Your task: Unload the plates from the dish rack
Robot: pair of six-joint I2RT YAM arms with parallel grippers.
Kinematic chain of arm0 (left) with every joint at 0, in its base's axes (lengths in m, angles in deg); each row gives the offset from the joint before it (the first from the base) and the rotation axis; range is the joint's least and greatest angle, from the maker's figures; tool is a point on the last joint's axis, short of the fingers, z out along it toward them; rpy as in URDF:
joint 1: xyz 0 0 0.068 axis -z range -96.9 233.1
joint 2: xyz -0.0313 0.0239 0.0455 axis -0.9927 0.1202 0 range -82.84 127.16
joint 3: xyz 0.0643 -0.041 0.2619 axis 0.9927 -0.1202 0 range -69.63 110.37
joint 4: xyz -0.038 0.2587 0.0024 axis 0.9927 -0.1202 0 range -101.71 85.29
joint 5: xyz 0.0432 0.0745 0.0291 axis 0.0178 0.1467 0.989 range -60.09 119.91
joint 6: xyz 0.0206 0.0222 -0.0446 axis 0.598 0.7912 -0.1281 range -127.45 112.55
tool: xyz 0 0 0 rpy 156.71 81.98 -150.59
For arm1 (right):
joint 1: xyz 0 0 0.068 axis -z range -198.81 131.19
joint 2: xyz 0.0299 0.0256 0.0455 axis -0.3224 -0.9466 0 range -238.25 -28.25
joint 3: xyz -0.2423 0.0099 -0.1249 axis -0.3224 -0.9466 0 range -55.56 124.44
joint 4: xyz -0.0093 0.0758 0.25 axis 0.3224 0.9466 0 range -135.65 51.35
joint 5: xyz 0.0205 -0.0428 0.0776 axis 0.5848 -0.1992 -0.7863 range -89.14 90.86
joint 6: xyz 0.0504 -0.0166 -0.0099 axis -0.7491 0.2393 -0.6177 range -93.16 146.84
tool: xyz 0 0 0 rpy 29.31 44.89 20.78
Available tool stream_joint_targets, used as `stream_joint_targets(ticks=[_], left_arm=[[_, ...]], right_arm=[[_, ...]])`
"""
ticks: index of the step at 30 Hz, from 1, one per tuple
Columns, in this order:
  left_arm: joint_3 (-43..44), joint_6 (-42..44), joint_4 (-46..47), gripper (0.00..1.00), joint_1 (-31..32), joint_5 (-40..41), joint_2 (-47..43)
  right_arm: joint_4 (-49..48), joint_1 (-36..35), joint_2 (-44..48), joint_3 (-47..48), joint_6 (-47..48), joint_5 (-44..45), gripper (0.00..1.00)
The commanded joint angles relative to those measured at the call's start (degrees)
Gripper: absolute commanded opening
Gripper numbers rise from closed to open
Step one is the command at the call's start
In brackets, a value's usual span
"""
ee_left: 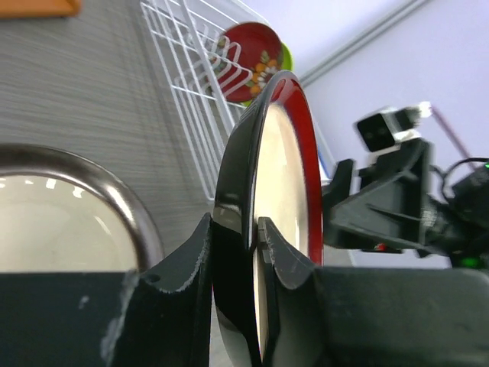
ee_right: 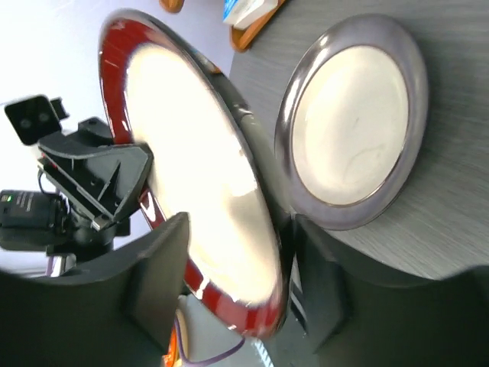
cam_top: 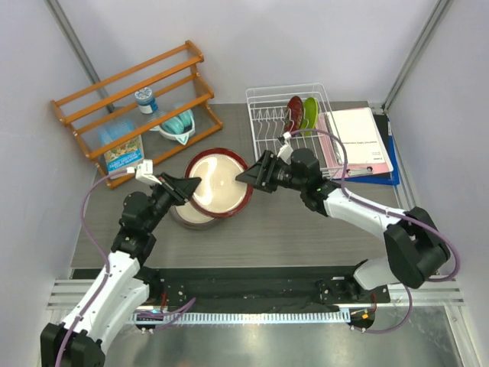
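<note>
The dark red-rimmed plate with cream centre (cam_top: 218, 182) hangs tilted between both grippers, above the dark-rimmed cream plate (cam_top: 189, 216) lying on the table. My left gripper (cam_top: 191, 186) is shut on its left rim; in the left wrist view (ee_left: 256, 237) both fingers clamp the plate's (ee_left: 286, 183) edge. My right gripper (cam_top: 246, 174) straddles the right rim with jaws apart; in the right wrist view (ee_right: 237, 260) one finger stands clear of the plate's (ee_right: 199, 176) face. The white dish rack (cam_top: 263, 122) holds the patterned dark red plate (cam_top: 293, 113) and lime green plate (cam_top: 311, 112) upright.
An orange wooden slatted shelf (cam_top: 137, 99) stands at the back left with a teal item (cam_top: 177, 122) and a jar (cam_top: 146, 100). A pink and blue binder (cam_top: 355, 141) lies right of the rack. White walls enclose the table.
</note>
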Motion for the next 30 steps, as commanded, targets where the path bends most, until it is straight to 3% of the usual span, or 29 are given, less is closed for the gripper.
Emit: stream_joint_targets(ticks=[1,10,26,27,28,30], left_arm=[[3.4,9.7,-11.3,0.00,-1.0,11.6,-3.2],[4.6,11.3,-15.0,0.00,-1.0,17.4,1.4],[-0.1,11.1,-4.0,0.00,-1.1,18.7,11.0],[-0.6,11.1,-3.6,0.04,-1.1,19.1,11.6],[-0.6,11.0,-3.9,0.16,-1.0,19.6,12.1],[-0.4,11.0,-4.6,0.31,-1.1,20.0,13.6]], right_arm=[[6.3,0.8,8.1,5.9,8.5,4.8,0.64],[16.2,1.0,15.0,8.3,16.2,10.6,0.64],[18.3,1.4,14.2,7.9,18.7,10.6,0.63],[18.9,1.5,14.2,8.2,19.1,11.1,0.63],[19.6,1.5,13.9,8.8,19.7,11.4,0.63],[20.4,1.8,13.8,9.1,20.2,11.9,0.64]])
